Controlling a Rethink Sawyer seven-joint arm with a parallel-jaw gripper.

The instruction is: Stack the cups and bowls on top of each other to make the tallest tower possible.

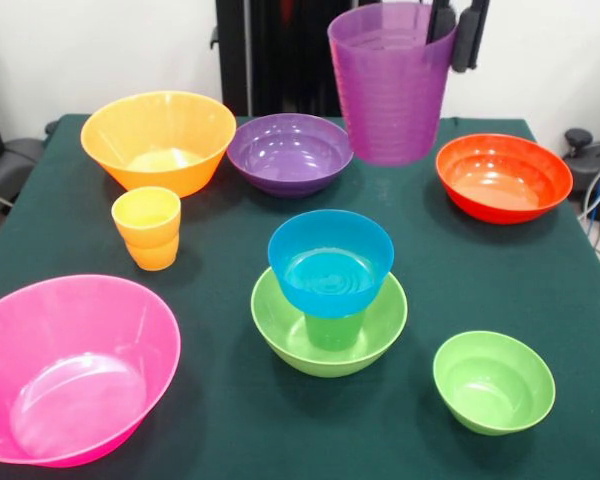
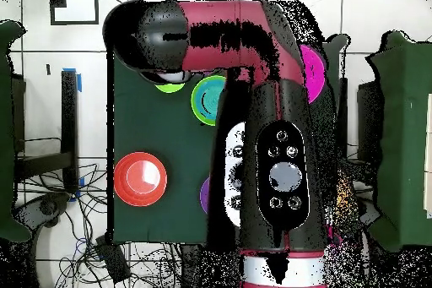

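My gripper (image 1: 454,40) hangs from the top edge of the front view, shut on the right rim of the purple cup (image 1: 390,85), which it holds upright in the air above the table's far side. Nearer and a little to the left stands the tower: the lime-green bowl (image 1: 280,325), the green cup (image 1: 335,332) in it, and the blue bowl (image 1: 330,262) on top. The small green bowl (image 1: 493,381) sits at the near right. The yellow-orange cup (image 1: 147,227) stands at the left. In the overhead view the arm (image 2: 278,158) hides the gripper and the purple cup.
The pink bowl (image 1: 70,365) is at the near left, the orange bowl (image 1: 158,140) at the far left, the purple bowl (image 1: 290,152) at the far middle, and the red-orange bowl (image 1: 502,176) at the far right, which also shows in the overhead view (image 2: 140,178).
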